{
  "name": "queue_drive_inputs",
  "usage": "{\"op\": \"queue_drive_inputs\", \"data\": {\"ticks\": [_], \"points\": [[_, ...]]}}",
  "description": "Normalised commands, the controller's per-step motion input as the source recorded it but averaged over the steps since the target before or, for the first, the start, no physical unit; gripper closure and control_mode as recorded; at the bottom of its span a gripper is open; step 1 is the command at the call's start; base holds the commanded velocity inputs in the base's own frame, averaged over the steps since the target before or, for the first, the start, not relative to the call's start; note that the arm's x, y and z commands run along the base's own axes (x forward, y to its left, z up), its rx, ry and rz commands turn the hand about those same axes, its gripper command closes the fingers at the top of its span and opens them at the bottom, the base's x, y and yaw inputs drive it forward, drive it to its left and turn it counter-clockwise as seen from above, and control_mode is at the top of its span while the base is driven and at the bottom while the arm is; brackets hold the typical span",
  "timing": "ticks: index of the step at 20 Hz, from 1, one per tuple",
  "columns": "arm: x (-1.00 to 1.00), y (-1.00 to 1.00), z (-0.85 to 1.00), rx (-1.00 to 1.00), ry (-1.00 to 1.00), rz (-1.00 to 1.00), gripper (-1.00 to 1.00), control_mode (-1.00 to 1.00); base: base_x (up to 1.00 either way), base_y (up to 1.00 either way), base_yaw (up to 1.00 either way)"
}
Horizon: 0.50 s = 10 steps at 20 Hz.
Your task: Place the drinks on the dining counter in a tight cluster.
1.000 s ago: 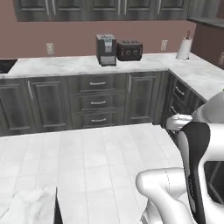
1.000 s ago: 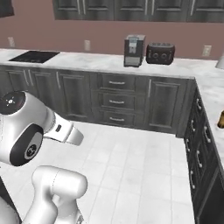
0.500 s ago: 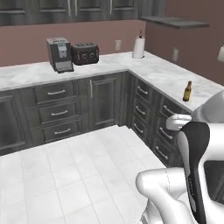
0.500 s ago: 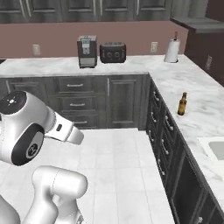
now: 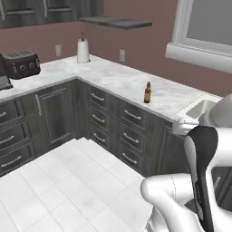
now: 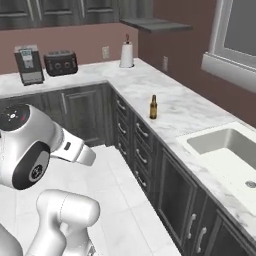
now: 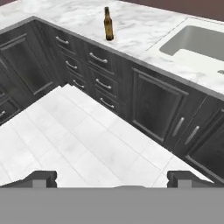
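Base has swung round since a moment ago, so the whole view slides left and the corner worktop point(image 5: 122, 81) with the sink point(image 6: 227, 145) is now up front. The brown beer bottle point(image 5: 147, 93) stands upright on that marble worktop, between the corner and the sink, well apart from the paper towel roll point(image 5: 82, 50) and toaster point(image 6: 60, 62). The claw point(image 7: 116, 179) hangs released over the floor, fingers spread wide, grasping nothing.
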Motion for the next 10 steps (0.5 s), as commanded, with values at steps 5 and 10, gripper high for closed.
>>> {"op": "queue_drive_inputs", "data": {"ticks": [5,10], "points": [[0.00,0.00,0.00,0.00,0.00,0.00,-1.00,1.00,0.69,0.07,-0.32],[0.00,0.00,0.00,0.00,0.00,0.00,-1.00,1.00,0.80,0.14,-0.21]]}}
